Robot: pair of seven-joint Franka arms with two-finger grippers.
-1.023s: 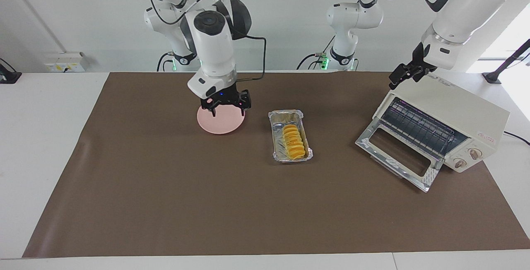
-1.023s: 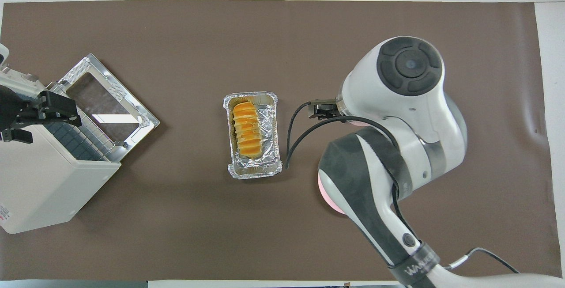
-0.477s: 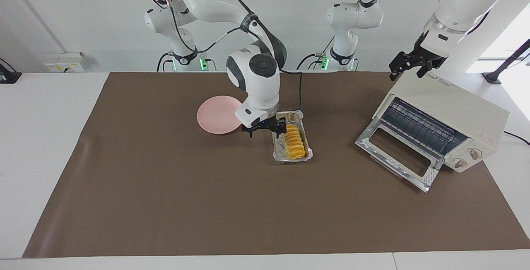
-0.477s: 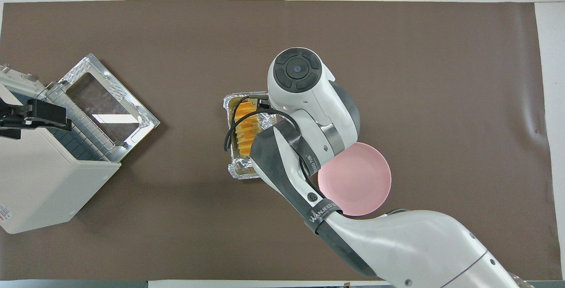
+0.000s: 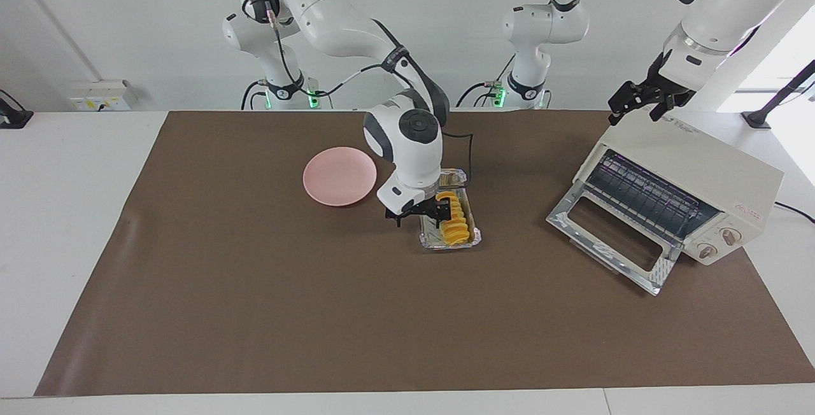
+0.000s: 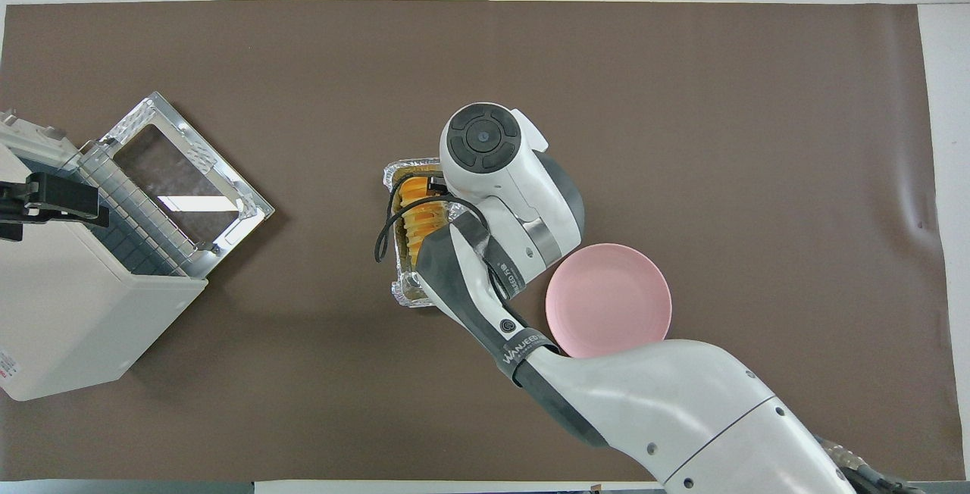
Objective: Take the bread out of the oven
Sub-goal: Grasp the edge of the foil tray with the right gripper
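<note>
The bread (image 5: 454, 223), a golden ridged loaf, lies in a crinkled foil tray (image 5: 428, 241) on the brown mat, outside the oven. The cream-white oven (image 5: 700, 170) stands at the left arm's end of the table with its glass door (image 5: 610, 237) dropped open and its wire rack bare. My right gripper (image 5: 418, 213) is open and low over the tray's plate-side rim, one finger by the loaf and one outside the tray. From overhead, the right wrist covers much of the bread (image 6: 415, 210). My left gripper (image 5: 643, 102) hangs open above the oven's top edge.
A pink plate (image 5: 339, 175) with nothing on it lies beside the tray toward the right arm's end, slightly nearer the robots. The brown mat (image 5: 318, 313) covers the table's middle, with white tabletop around it.
The right arm swung from above the pink plate to the foil tray and came down beside the bread. The left gripper drew slightly up and away over the oven's top.
</note>
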